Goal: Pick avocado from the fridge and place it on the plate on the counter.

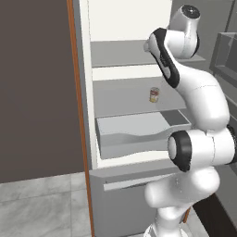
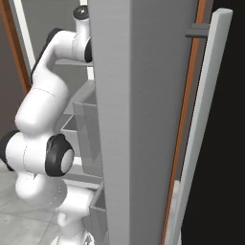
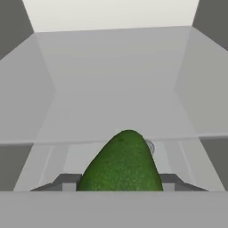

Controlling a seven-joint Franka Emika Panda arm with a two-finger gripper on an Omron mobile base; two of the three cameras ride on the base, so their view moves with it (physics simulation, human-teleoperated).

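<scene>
The dark green avocado sits close in the hand view, between the two dark fingertips of my gripper. Both tips touch its sides, so the gripper is shut on it. Behind it lie a grey shelf and the pale back wall of the fridge. In the left base view the fridge stands open and my arm reaches up into its upper shelves, with the hand hidden behind the arm's own links. The plate and the counter are out of view.
A small yellow-and-red can stands on the middle shelf. Below it is a grey drawer. An orange-brown strip edges the fridge's left side. The open fridge door with its pale handle stands close on the right.
</scene>
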